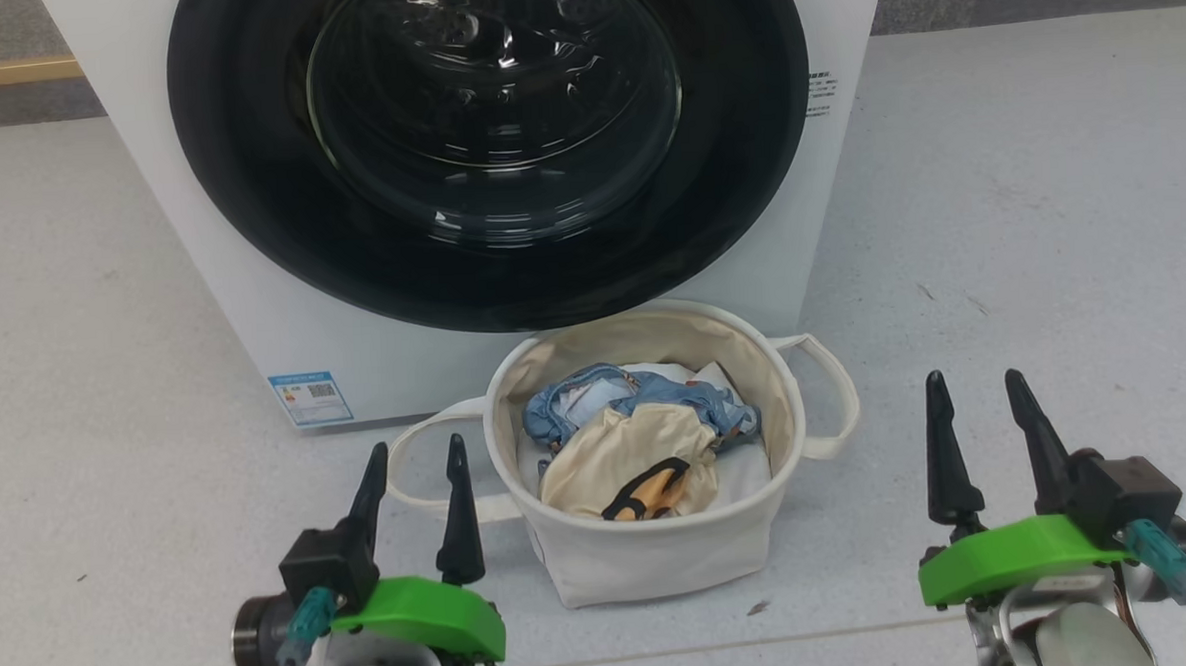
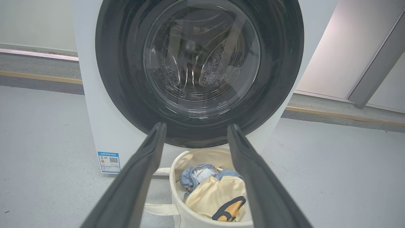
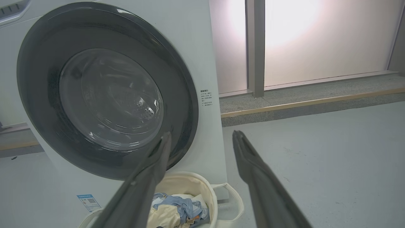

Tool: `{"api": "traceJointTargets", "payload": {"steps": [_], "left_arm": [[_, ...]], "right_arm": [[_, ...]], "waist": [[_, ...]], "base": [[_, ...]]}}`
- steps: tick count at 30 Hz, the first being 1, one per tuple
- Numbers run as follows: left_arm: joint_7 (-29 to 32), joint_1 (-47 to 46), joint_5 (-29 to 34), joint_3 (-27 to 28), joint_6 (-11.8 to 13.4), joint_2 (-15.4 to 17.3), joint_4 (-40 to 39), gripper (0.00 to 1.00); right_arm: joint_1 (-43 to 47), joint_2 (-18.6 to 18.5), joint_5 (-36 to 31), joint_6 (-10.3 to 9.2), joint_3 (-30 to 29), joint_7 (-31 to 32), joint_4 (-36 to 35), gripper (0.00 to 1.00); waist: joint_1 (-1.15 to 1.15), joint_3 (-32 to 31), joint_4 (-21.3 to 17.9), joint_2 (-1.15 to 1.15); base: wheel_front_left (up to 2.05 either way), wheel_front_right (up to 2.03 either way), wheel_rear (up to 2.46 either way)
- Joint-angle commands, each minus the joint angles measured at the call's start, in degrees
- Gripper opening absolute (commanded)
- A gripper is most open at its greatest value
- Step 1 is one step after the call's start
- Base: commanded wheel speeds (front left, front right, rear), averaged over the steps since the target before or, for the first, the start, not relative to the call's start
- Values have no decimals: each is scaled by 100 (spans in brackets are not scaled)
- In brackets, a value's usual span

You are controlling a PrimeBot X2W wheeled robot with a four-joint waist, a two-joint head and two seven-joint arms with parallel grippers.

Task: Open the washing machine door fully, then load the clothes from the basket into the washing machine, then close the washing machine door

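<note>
Facing the basket [image 1: 653, 561], washing machine door [image 1: 489, 137]

We record the washing machine [image 1: 252, 328] as white with a blue label [image 1: 311, 397]; the washing machine door [image 1: 246, 188] shows a glossy black rim around clear glass. The basket [image 1: 653, 561] is cream-white. The clothes [image 1: 648, 451]: light blue denim, and cream with black-and-orange print. The floor [image 1: 1048, 203] is speckled pale grey.

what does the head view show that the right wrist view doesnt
Head view adds: the left gripper, open, near the basket. Right wrist view adds: bright wall panels and a grey post behind the washing machine. Shared: the shut washing machine door, the clothes in the basket, the blue label, the open right gripper.
</note>
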Motion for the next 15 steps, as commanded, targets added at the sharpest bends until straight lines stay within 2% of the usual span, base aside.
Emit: {"api": "traceJointTargets", "payload": {"steps": [1,15], "left_arm": [[-74,-316,90,183,45,28,-162,100],[-74,-278,-125,296,78,28,-180,100]], "right_arm": [[-194,9,-47,5,141,-73,-202,100],[-179,11,87,5,57,-73,-174,100]], "waist": [[0,2,-5,0],[0,-9,17,0]], "base": [[0,0,0],[0,0,0]]}}
